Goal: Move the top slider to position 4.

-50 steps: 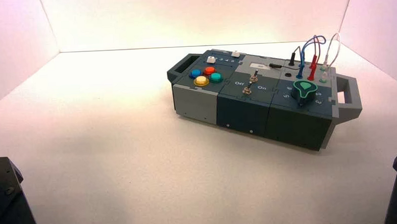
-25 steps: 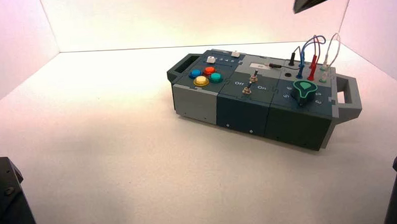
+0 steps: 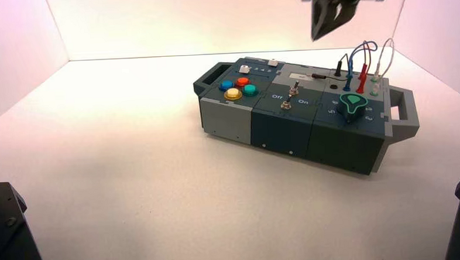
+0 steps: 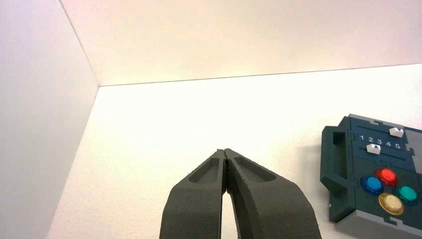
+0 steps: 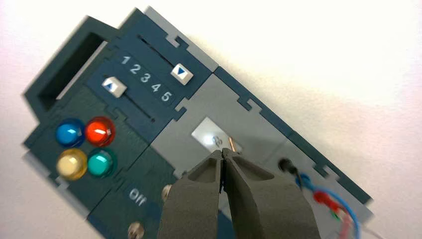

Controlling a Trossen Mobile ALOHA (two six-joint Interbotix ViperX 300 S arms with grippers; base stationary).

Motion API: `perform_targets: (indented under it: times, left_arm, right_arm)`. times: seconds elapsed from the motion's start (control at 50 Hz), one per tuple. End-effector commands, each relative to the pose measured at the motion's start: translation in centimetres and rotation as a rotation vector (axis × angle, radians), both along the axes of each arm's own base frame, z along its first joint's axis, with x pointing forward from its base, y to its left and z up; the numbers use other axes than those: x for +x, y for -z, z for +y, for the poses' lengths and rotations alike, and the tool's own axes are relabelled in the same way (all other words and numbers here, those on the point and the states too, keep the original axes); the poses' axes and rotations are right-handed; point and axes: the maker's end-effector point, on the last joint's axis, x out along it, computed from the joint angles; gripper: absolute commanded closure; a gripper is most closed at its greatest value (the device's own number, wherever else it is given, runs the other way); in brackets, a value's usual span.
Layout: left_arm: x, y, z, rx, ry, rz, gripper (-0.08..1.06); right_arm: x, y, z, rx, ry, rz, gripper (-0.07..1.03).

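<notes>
With its tips together and nothing between them, the right gripper hangs above the meter panel; beyond, the top slider sits at 5, probably light yet slightly stiff, best pinched across its sides. The left gripper waits beside the box.

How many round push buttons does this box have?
4. They sit in a cluster at the box's left end, in front of the sliders: blue button at left, red button at the back, green button at right, yellow button in front. None looks hidden.
</notes>
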Motion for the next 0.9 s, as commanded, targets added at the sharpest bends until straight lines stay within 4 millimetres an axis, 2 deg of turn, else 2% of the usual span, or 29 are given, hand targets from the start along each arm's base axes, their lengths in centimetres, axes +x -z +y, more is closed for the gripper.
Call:
perform_targets:
  times: [0.02,0.44,0.7,0.9]
  left_arm:
    - [0.4,-0.7,-0.2,-0.001,0.006,-0.015,1.01]
    - [0.6,-0.7,-0.2,0.001,0.005,-0.014,1.01]
    - [0.7,-0.6,-0.2,0.001,0.005,-0.009,1.01]
    - [0.8,-0.7,-0.1,0.001,0.004,-0.011,1.01]
  right_arm:
    - [1.9,-0.4,1.0,0.009,-0.007,-0.016,0.98]
    - [4.4,0.9,3.1,0.0,-0.034,0.02,0.98]
    - [4.6,2.5,4.5,-0.006,-0.056,0.055,0.98]
    - [5.3,2.8,4.9,-0.005,-0.059,0.052,0.98]
